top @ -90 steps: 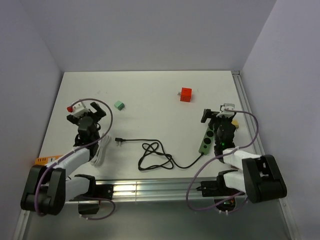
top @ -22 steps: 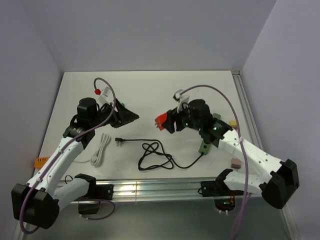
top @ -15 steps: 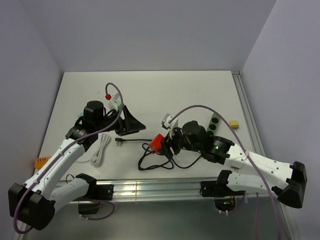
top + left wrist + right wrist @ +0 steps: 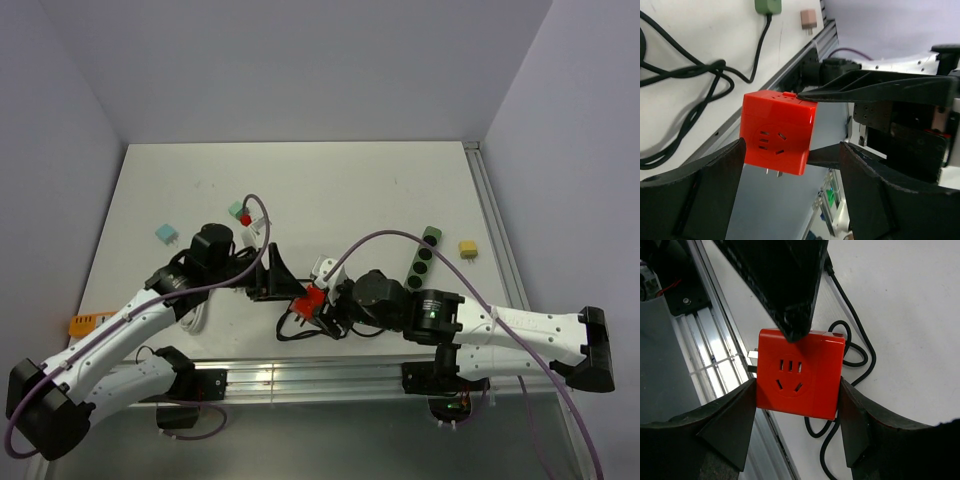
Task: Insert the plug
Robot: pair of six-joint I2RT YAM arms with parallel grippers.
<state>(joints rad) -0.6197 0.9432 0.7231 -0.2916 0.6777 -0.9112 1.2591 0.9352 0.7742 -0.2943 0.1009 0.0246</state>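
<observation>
since the red cube plug (image 4: 800,372) looks like light, rigid, smooth plastic, it is best pinched on flat opposite faces, clear of the prongs (image 4: 752,356). it sits clamped between the right gripper (image 4: 799,387) fingers. the left gripper (image 4: 791,149) stands apart, its jaws straddling the same cube.

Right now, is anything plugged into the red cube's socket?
Empty. Both wrist views show bare slots on the red cube; the black cord lies loose on the table. Other faces: cannot tell.
</observation>
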